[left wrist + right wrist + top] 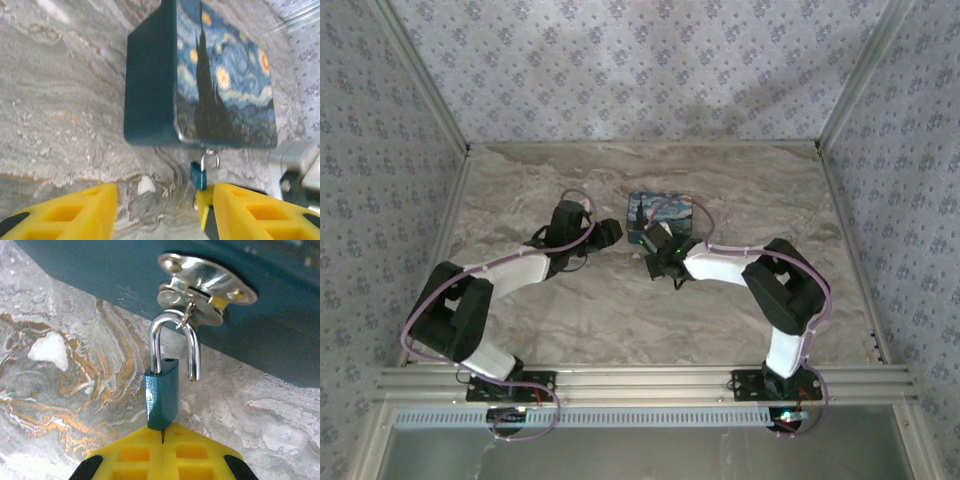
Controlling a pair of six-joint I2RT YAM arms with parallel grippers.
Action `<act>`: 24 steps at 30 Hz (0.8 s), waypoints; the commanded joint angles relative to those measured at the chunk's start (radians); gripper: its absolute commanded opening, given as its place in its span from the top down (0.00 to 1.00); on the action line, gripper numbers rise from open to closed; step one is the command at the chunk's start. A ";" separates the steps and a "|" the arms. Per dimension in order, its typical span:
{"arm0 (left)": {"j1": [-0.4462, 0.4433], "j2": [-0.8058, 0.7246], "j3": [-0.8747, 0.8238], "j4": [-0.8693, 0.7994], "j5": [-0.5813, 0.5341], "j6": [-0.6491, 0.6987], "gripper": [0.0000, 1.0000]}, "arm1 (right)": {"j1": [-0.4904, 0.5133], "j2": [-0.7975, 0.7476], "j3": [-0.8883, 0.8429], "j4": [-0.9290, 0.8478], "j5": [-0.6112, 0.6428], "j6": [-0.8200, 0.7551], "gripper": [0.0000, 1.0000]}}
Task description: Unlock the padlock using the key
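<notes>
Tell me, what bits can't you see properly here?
- Padlock bottom, where a key would go: right wrist view, hidden behind the right pincer.
- Padlock from the top view: tucked under the right arm's wrist.
- Box: right wrist view, cut off by the top edge.
- Hasp detail: left wrist view, too small and blurred.

The box (660, 208) sits on the tabletop (600, 320), a little toward 12 o'clock from its middle. The padlock (161, 397) hooks into the hasp (205, 287) on the box's 6 o'clock side. The right pincer (162, 435) touches the padlock's underside. The left pincer (610, 232) sits near the box's 8 o'clock, not touching.
</notes>
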 commanded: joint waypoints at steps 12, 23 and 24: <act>0.024 0.202 0.180 -0.023 -0.005 0.056 0.47 | 0.038 -0.079 -0.009 -0.077 -0.087 -0.376 1.00; 0.024 0.265 0.197 0.019 0.077 0.025 0.47 | 0.027 -0.054 0.029 -0.026 -0.100 -0.530 1.00; 0.025 0.266 0.197 0.021 0.085 0.023 0.47 | 0.030 -0.048 0.037 -0.025 -0.100 -0.546 1.00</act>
